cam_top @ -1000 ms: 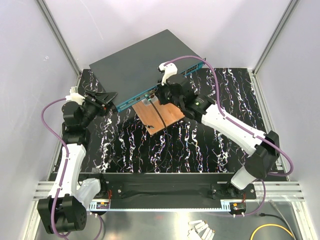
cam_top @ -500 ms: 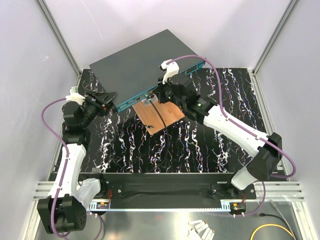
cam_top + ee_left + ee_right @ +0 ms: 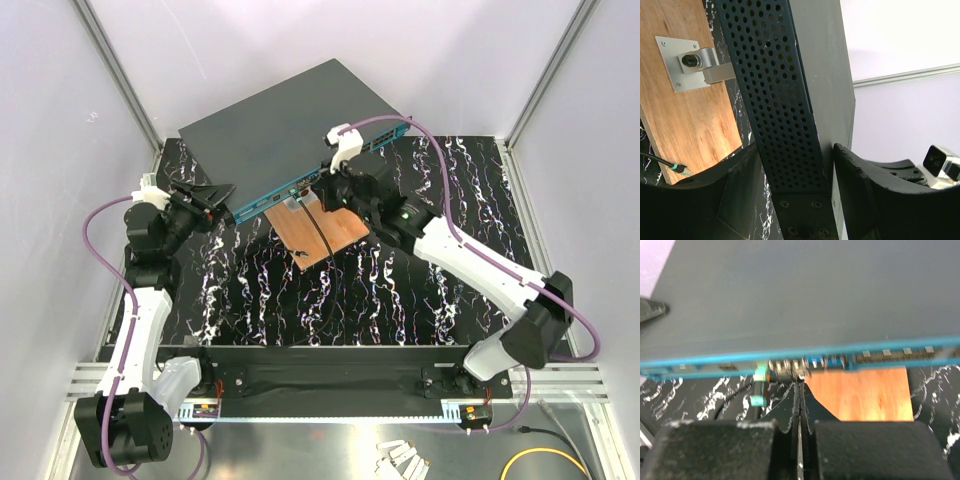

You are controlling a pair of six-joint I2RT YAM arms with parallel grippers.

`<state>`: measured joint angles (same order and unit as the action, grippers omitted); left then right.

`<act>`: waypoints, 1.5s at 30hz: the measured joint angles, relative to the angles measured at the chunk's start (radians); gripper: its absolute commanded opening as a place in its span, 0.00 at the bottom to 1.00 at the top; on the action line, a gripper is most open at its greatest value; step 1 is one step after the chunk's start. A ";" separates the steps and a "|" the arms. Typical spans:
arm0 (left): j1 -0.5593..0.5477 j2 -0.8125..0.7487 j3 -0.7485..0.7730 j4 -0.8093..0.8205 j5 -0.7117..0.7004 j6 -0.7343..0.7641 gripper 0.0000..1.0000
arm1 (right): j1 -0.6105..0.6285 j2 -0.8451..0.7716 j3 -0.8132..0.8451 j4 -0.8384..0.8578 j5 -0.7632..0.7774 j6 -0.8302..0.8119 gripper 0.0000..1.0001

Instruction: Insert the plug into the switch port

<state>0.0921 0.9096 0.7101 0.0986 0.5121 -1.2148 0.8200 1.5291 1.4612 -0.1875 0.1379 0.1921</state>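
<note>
White enclosure walls surround a black marbled table (image 3: 400,290). At left, the left gripper (image 3: 225,194) clamps the end of the switch (image 3: 280,125), one finger on each face, bracing it. At centre, a copper-brown board (image 3: 340,235) lies below the teal port edge. At right, the right gripper (image 3: 800,395), jaws shut and empty, is at the port row, with the plug in a port to the left of its fingertips. Step judged: plug already in, right gripper withdrawing. The next move calls for backing the right gripper away from the plug. Blur hides how deep it sits.
</note>
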 measured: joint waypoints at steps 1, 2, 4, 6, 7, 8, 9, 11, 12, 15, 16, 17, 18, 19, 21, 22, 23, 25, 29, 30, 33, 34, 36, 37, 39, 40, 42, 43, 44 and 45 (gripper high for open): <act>0.000 0.000 0.000 0.000 0.000 0.000 0.61 | 0.000 -0.014 -0.016 -0.002 -0.001 -0.003 0.00; 0.000 0.000 0.000 0.000 0.000 0.000 0.61 | 0.000 -0.031 -0.033 -0.005 -0.002 -0.006 0.00; 0.000 0.000 0.000 0.000 0.000 0.000 0.61 | 0.000 -0.058 -0.061 -0.015 -0.002 -0.012 0.00; 0.000 0.000 0.000 0.000 0.000 0.000 0.61 | 0.000 -0.076 -0.077 -0.020 -0.006 -0.017 0.00; 0.000 0.000 0.000 0.000 0.000 0.000 0.61 | 0.000 -0.079 -0.080 -0.019 -0.008 -0.020 0.00; 0.000 0.000 0.000 0.000 0.000 0.000 0.61 | 0.000 -0.079 -0.081 -0.019 -0.009 -0.021 0.00; 0.000 0.000 0.000 0.000 0.000 0.000 0.61 | 0.000 -0.078 -0.081 -0.019 -0.010 -0.023 0.00; 0.000 0.000 0.000 0.000 0.000 0.000 0.61 | 0.000 -0.076 -0.081 -0.016 -0.013 -0.024 0.00; 0.000 0.000 0.000 0.000 0.000 0.000 0.61 | 0.000 -0.073 -0.081 -0.012 -0.016 -0.024 0.00; 0.000 0.000 0.000 0.000 0.000 0.000 0.61 | 0.000 -0.058 -0.080 0.005 -0.019 -0.024 0.00; 0.000 0.000 0.000 0.000 0.000 0.000 0.61 | 0.000 -0.051 -0.079 0.012 -0.019 -0.024 0.00; 0.000 0.000 0.000 0.000 0.000 0.000 0.61 | 0.000 -0.042 -0.079 0.018 -0.019 -0.023 0.00; 0.000 0.000 0.000 0.000 0.000 0.000 0.61 | 0.000 -0.034 -0.079 0.023 -0.020 -0.023 0.00; 0.000 0.000 0.000 0.000 0.000 0.000 0.61 | 0.000 -0.027 -0.077 0.026 -0.020 -0.023 0.00; 0.000 0.000 0.000 0.000 0.000 0.000 0.61 | 0.000 -0.011 -0.072 0.032 -0.019 -0.023 0.00; 0.000 0.000 0.000 0.000 0.000 0.000 0.61 | 0.000 -0.006 -0.070 0.034 -0.019 -0.023 0.00; 0.000 0.000 0.000 0.000 0.000 0.000 0.61 | 0.000 -0.001 -0.067 0.034 -0.019 -0.023 0.01; 0.000 0.000 0.000 0.000 0.000 0.000 0.61 | 0.000 0.006 -0.060 0.039 -0.018 -0.023 0.01; 0.000 0.000 0.000 0.000 0.000 0.000 0.61 | 0.000 0.010 -0.046 0.049 -0.014 -0.022 0.01; 0.000 0.000 0.000 0.000 0.000 0.000 0.62 | 0.000 0.010 -0.043 0.056 -0.011 -0.021 0.01; 0.000 0.000 0.000 0.000 0.000 -0.001 0.62 | 0.000 0.015 -0.035 0.069 -0.001 -0.019 0.01; 0.000 0.000 0.000 0.000 -0.001 -0.001 0.62 | 0.000 0.019 -0.030 0.069 0.000 -0.019 0.01; 0.000 0.000 0.000 0.000 -0.004 -0.002 0.62 | 0.000 0.022 -0.027 0.069 0.001 -0.019 0.01; 0.000 0.000 0.000 0.001 -0.003 -0.002 0.61 | 0.000 0.022 -0.025 0.067 0.002 -0.019 0.01; 0.000 0.000 0.000 0.001 -0.004 -0.002 0.62 | 0.002 0.024 -0.022 0.063 0.004 -0.019 0.01; 0.000 0.000 0.000 0.001 -0.004 -0.002 0.62 | 0.002 0.024 -0.021 0.063 0.005 -0.019 0.01; 0.000 0.000 0.000 0.001 -0.005 -0.002 0.62 | 0.002 0.024 -0.019 0.061 0.007 -0.019 0.01; 0.000 0.000 0.000 0.001 -0.005 -0.002 0.62 | 0.003 0.024 -0.019 0.060 0.008 -0.019 0.01; 0.000 0.000 0.000 0.001 -0.005 -0.002 0.62 | 0.003 0.024 -0.019 0.060 0.008 -0.019 0.00; 0.000 0.000 0.000 0.001 -0.005 -0.002 0.62 | 0.003 0.024 -0.020 0.060 0.009 -0.019 0.00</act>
<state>0.0917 0.9096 0.7101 0.0994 0.5076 -1.2171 0.8227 1.5536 1.4414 -0.1272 0.1471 0.1726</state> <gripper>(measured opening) 0.617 0.010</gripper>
